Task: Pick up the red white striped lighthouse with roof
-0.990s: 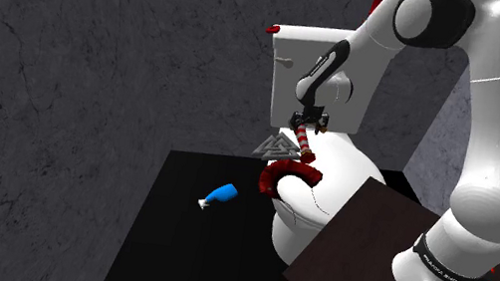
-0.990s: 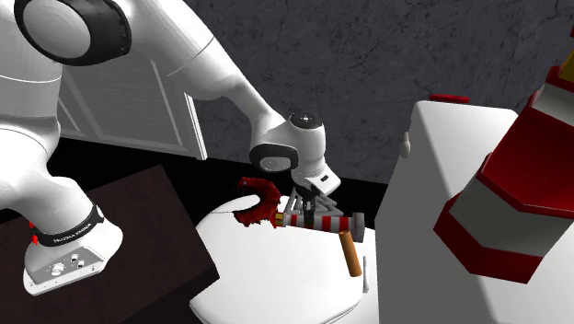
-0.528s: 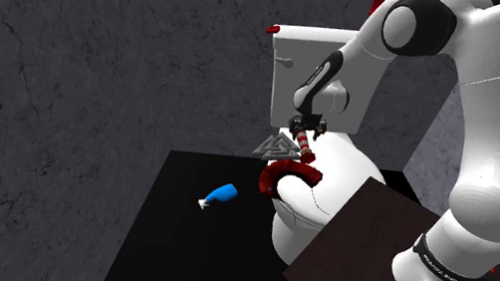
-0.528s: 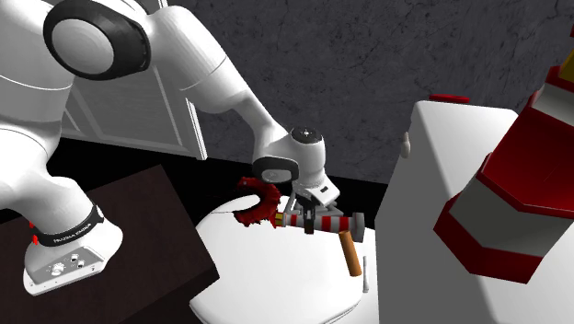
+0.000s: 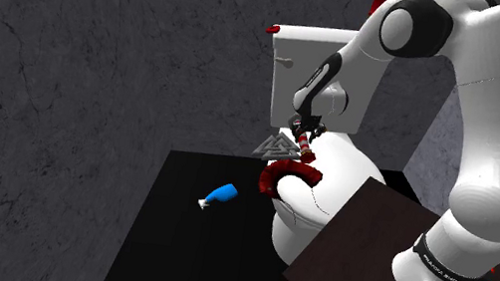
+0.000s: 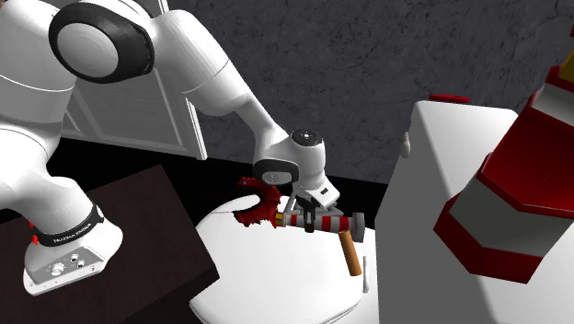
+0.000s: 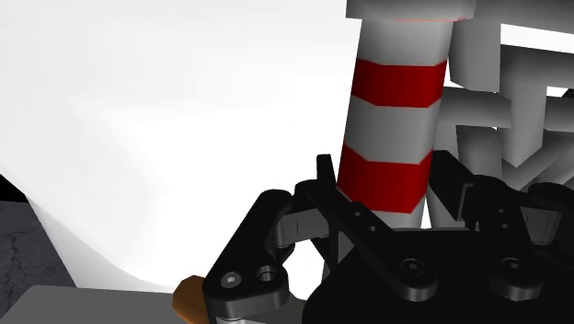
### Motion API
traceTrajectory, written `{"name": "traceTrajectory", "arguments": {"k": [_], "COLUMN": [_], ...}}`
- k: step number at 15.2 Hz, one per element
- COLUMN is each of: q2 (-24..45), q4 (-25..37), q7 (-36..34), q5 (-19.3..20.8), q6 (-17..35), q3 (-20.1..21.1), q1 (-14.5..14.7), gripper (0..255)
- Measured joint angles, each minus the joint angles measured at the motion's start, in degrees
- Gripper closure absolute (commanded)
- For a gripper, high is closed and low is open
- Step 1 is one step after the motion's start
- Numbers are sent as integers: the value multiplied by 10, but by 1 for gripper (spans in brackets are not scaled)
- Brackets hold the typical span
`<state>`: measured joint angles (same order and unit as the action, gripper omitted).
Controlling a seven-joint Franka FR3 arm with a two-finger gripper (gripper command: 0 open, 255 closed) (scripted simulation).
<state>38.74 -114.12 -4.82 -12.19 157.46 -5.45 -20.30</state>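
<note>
One step, the grasp: gripper at lighthouse lying by toilet lid's rear edge; closure indeterminate; next, secure and lift.

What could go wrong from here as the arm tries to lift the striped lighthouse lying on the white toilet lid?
The lighthouse lies on its side on the curved toilet lid; if the gripper catches it off-centre, it could roll or slip away. The red wreath and the brown cylinder lie close beside it, so the hand might knock them off.

Matt striped lighthouse, smooth white toilet lid, rough wall, perhaps stone
</note>
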Motion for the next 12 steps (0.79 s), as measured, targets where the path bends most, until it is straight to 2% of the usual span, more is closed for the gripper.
{"name": "traceTrajectory", "arguments": {"k": [5, 12], "q2": [-4, -44], "q4": [-3, -18], "q7": [0, -6], "q5": [0, 9], "q6": [-2, -46], "q3": [-1, -9], "q1": [1, 7], "gripper": [255, 255]}}
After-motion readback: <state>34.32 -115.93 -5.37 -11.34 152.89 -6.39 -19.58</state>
